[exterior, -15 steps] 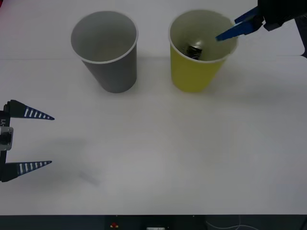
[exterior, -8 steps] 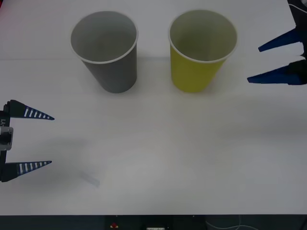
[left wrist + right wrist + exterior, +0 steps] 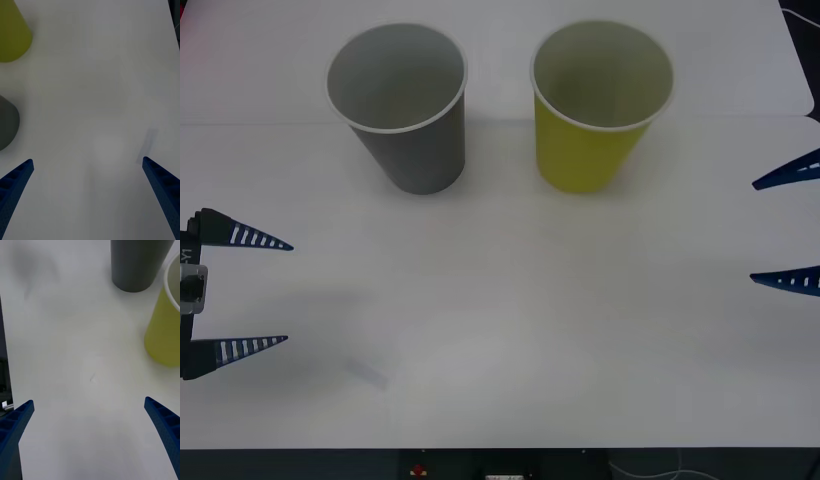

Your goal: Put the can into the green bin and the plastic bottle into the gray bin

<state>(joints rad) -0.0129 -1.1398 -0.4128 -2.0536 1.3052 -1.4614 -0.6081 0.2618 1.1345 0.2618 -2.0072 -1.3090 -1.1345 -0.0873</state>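
Note:
The gray bin (image 3: 402,105) stands upright at the back left of the white table, and the green bin (image 3: 600,105) stands upright to its right. What I see of each bin's inside looks bare. The can and the plastic bottle are out of view. My right gripper (image 3: 754,232) hovers open and empty at the right edge, nearer than the green bin. My left gripper (image 3: 288,293) rests open and empty at the left edge. In the right wrist view, the right gripper (image 3: 88,401) faces the green bin (image 3: 165,333) and gray bin (image 3: 138,266). The left gripper (image 3: 87,160) faces bare table.
The white table (image 3: 510,300) stretches wide between the two grippers and in front of the bins. Its front edge (image 3: 500,448) runs along the near side. A faint smudge (image 3: 370,372) marks the surface near the left gripper.
My right gripper has pulled back from over the green bin to the right edge and nearer, still open. The can seen inside the green bin a second ago is hidden now. The left arm is unmoved.

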